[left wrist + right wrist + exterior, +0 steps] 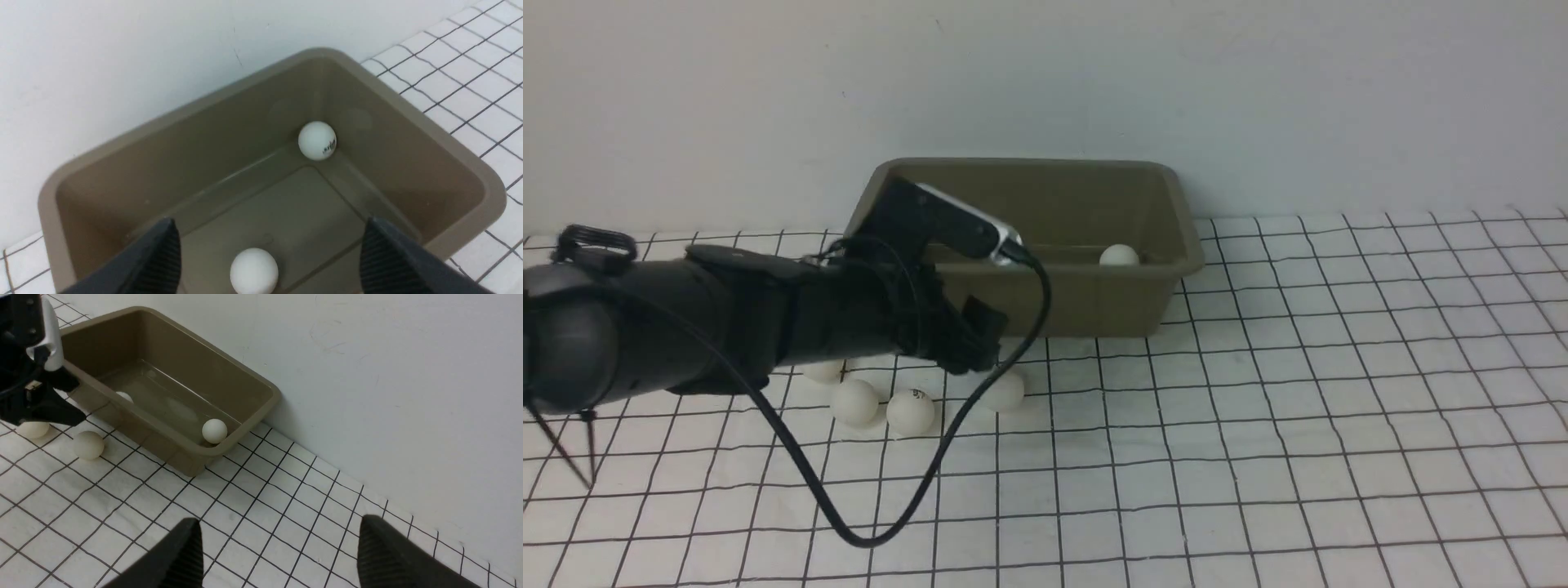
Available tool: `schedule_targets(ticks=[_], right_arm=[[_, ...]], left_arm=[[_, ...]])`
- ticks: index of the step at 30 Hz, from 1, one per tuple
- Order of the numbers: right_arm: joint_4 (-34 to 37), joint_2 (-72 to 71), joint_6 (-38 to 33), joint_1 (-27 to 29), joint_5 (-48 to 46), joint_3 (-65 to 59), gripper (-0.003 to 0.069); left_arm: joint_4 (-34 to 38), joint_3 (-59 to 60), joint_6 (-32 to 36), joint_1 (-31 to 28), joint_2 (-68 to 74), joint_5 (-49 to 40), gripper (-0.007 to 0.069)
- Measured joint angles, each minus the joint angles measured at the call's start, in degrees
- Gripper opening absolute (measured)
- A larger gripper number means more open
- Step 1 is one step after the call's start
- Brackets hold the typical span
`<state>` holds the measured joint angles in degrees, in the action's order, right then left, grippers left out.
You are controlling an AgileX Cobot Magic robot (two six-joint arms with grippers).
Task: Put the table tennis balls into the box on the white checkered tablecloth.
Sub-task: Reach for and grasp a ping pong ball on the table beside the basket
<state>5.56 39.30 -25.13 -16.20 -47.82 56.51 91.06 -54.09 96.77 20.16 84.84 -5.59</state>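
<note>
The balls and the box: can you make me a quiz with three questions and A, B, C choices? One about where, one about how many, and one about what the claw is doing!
1. Where are the balls that are outside the box?
A. behind the box
B. on the checkered cloth, in front of the box
C. hanging in the air

2. How many balls are inside the box?
A. none
B. five
C. two

3. What is the left claw doing?
A. open, holding nothing
B. shut on a ball
C. gripping the box's rim

Answers:
1 B: the front view shows four of them on the cloth, before the box's left end.
2 C: the left wrist view shows one in the far corner and one below the claw.
3 A: its fingers stand wide apart over the box and grip nothing.
</note>
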Motion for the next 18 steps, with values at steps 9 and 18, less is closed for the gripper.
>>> schedule_targets(ticks=[9, 18], right_arm=[[-0.05, 0.00, 0.00, 0.00, 0.09, 0.00, 0.0463], [-1.14, 0.00, -0.16, 0.00, 0.15, 0.00, 0.0463]], left_arm=[[-0.04, 1.41, 2.51, 0.00, 1.41, 2.64, 0.0447], [0.19, 1.35, 22.66, 0.00, 1.36, 16.04, 0.0447]])
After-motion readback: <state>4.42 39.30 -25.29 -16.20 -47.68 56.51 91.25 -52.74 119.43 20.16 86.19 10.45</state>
